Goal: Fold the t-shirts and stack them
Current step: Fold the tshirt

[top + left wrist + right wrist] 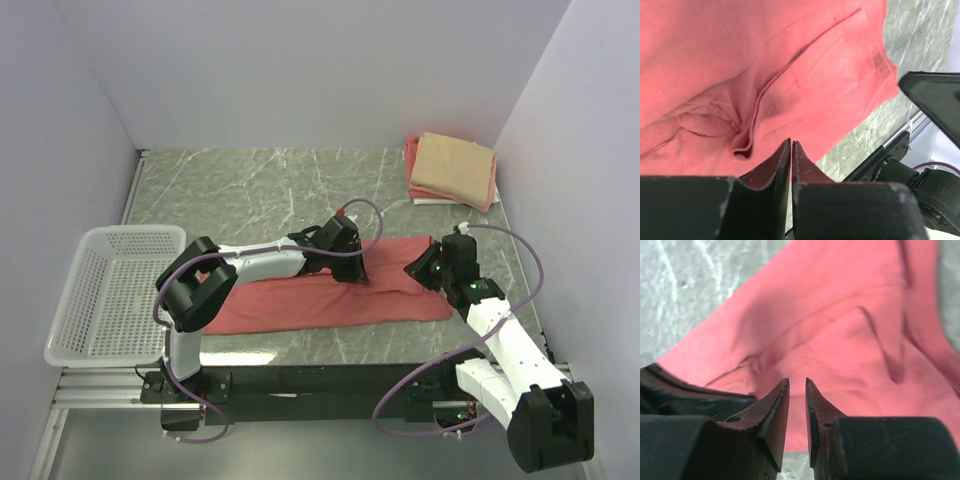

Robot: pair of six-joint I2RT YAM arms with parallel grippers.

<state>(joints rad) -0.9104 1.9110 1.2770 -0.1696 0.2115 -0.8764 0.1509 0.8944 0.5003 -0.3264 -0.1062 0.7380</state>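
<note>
Red shirt (330,295): we saw it lying as a long folded band along the table's near edge, left of centre to right.
Stack (455,170): tan shirt on pink one, at the far right corner.
Left gripper (791,145): pressed together just over a cloth ridge mid-shirt; we saw nothing pinched.
Right gripper (797,385): a narrow gap between its tips, above the shirt's right end, holding nothing we could see.
Basket (110,290): at the left edge, apart from the shirt.
Advice: we judged both grippers should pinch all layers at matching edges, lift evenly and fold without dragging.
</note>
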